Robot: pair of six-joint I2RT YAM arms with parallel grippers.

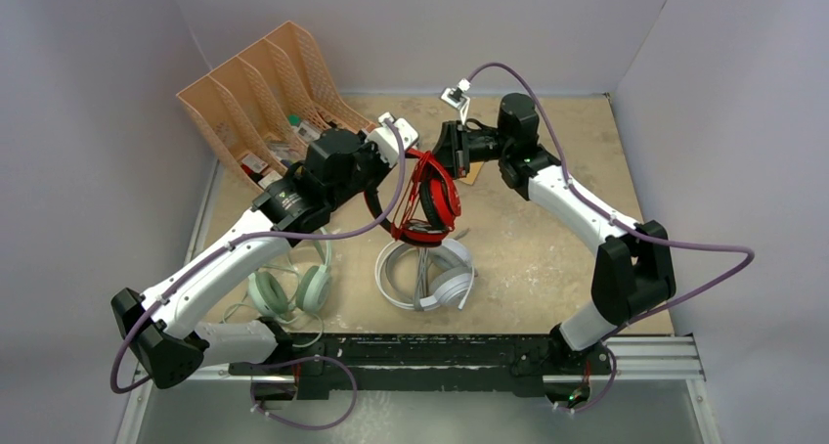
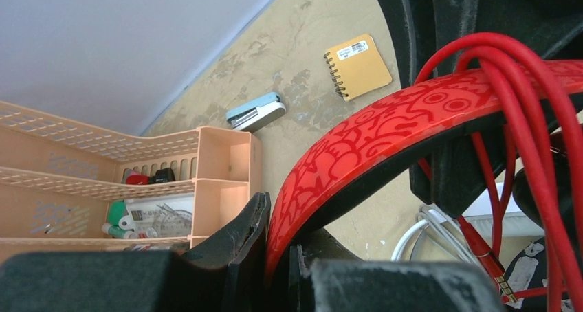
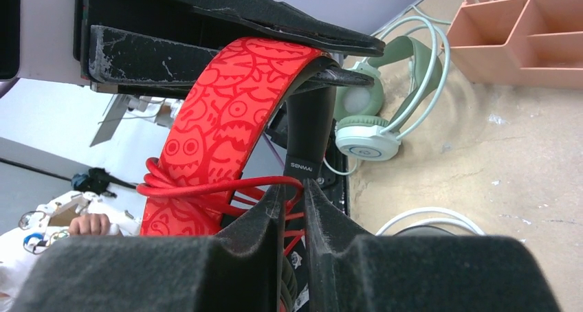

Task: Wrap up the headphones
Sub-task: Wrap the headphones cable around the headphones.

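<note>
- Top view: red headphones [image 1: 430, 201] are held up off the worktop [image 1: 547, 239] at centre, between the two arms. White headphones [image 1: 426, 274] lie flat just below them. Mint headphones [image 1: 289, 289] lie beside the left arm, apart from the other two.
- Right wrist view: right gripper [image 3: 294, 202] has its jaws a narrow gap apart. Strands of the red cord [image 3: 206, 187] run through the gap and do not look pinched. The cord is looped across the patterned headband.
- Only this view shows the black inner band marked SENMAI and the left gripper's hold from the far side.
- Left wrist view: left gripper [image 2: 278, 274] is clamped on the red headband, close to one end of the arch. Several cord strands hang over the band to the right.
- This view shows a yellow spiral notebook [image 2: 357, 66] and a pale blue stapler [image 2: 256, 112] on the worktop. It also shows small items in the compartments of the peach organizer [image 2: 230, 154].
</note>
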